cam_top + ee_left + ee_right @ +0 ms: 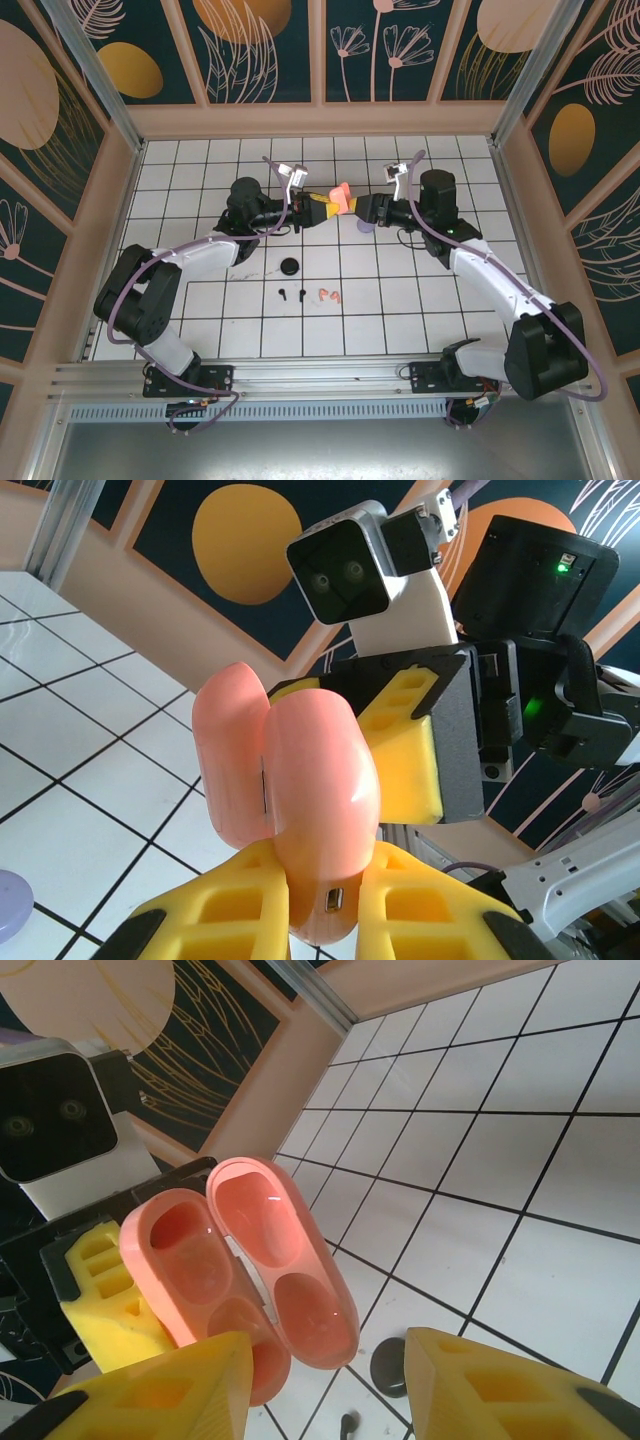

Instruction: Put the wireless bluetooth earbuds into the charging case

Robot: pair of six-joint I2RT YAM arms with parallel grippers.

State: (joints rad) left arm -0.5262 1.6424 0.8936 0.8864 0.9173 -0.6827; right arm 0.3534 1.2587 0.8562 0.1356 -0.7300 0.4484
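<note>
The left end effector (pixel 325 870) is clamped on the base of an open, glossy coral-pink plastic charging case (pixel 310 780), holding it above the white tiled worktop (pixel 400 300). The right end effector (pixel 325 1340) has its yellow fingers apart, one just beside the case. Two tiny coral-pink stemmed earbuds (pixel 328 296) lie on the worktop near two tiny black stemmed earbuds (pixel 291 295).

White tiled table (pixel 200 190), dark grout lines. Positions from table ctr:
- Black disc (pixel 291 266) at approx 8 o'clock, flat on tiles.
- Two black earbuds (pixel 283 294) at approx 7 o'clock, side by side, just apart.
- Coral-pink earbuds (pixel 329 296) at 6 o'clock, close together, near the black pair; touching or not, can't tell.
- Lavender disc (pixel 366 225) at approx 2 o'clock, partly hidden.
</note>
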